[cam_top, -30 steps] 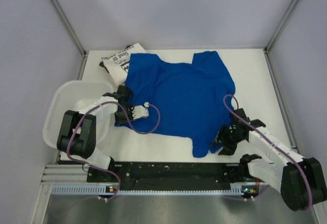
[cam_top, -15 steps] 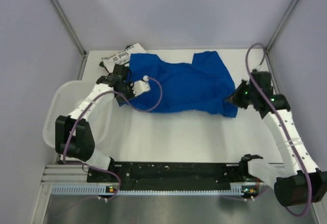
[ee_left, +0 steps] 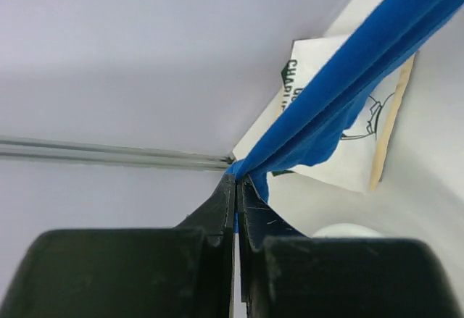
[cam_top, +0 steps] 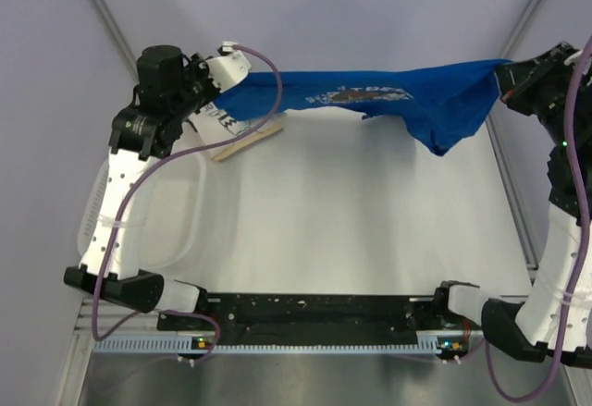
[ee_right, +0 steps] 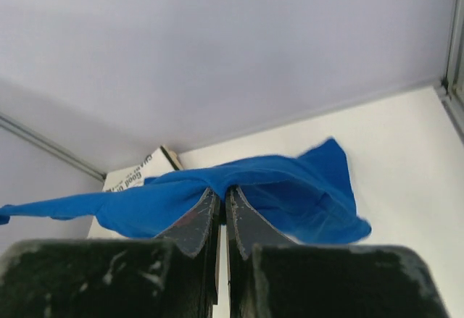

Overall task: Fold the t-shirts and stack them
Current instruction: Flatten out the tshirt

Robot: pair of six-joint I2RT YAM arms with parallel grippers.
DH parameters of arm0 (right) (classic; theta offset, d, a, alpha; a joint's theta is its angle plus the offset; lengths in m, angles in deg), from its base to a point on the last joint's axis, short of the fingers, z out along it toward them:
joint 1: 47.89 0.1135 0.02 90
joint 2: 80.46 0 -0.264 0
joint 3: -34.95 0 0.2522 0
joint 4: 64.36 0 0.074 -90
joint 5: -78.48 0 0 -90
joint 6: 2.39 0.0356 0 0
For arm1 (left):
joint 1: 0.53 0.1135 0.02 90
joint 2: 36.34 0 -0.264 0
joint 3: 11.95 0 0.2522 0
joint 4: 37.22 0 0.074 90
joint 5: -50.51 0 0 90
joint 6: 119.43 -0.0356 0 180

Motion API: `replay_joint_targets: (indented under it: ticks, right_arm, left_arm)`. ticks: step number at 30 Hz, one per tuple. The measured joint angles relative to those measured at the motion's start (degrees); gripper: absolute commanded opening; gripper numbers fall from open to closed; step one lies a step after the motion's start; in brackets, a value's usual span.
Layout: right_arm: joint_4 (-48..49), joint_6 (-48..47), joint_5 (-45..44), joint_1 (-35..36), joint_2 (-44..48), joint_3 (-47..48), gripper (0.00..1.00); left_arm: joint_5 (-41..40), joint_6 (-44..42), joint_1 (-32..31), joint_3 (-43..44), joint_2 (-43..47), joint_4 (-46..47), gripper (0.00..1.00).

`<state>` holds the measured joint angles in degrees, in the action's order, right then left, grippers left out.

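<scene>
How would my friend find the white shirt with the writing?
Start at the white table, then go to its far left corner. The white shirt lies flat there; unlike the blue shirt stretched in the air, it has black printing and a tan edge.

The white t-shirt (ee_right: 134, 179) carries black lettering. In the right wrist view one word, seen upside down, reads roughly "Good". In the left wrist view its capitals begin "CHA", the rest hidden behind the blue t-shirt (ee_left: 348, 79). The blue t-shirt's white-lettered print (cam_top: 370, 94) is too small to read.
</scene>
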<state>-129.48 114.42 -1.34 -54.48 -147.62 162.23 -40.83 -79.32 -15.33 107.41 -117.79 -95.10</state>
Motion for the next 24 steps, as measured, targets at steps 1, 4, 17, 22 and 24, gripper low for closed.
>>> replay_joint_targets:
  ticks: [1, 4, 17, 22, 24]
  right_arm:
    - [-0.52, -0.52, 0.00, -0.04, 0.28, 1.99, 0.00]
    - [-1.86, -1.77, 0.02, -0.09, 2.36, 5.14, 0.00]
    - [-7.74, -4.79, 0.72, -0.17, 2.86, 8.76, 0.00]
    - [-6.49, -4.20, 4.68, -2.01, -10.19, 7.89, 0.00]
    - [-4.81, -2.89, 6.47, -3.82, -17.07, 7.89, 0.00]
  left_arm:
    - [0.11, -0.02, -0.17, 0.92, 0.98, -0.46, 0.00]
    - [0.74, -0.15, -0.28, 3.15, 4.17, -3.04, 0.00]
    - [2.75, -0.59, -0.28, 6.23, 8.09, -12.66, 0.00]
    - [2.27, 0.94, -1.01, 6.19, -1.86, -10.38, 0.00]
    - [1.51, 1.73, -2.03, 8.52, -7.89, -9.31, 0.00]
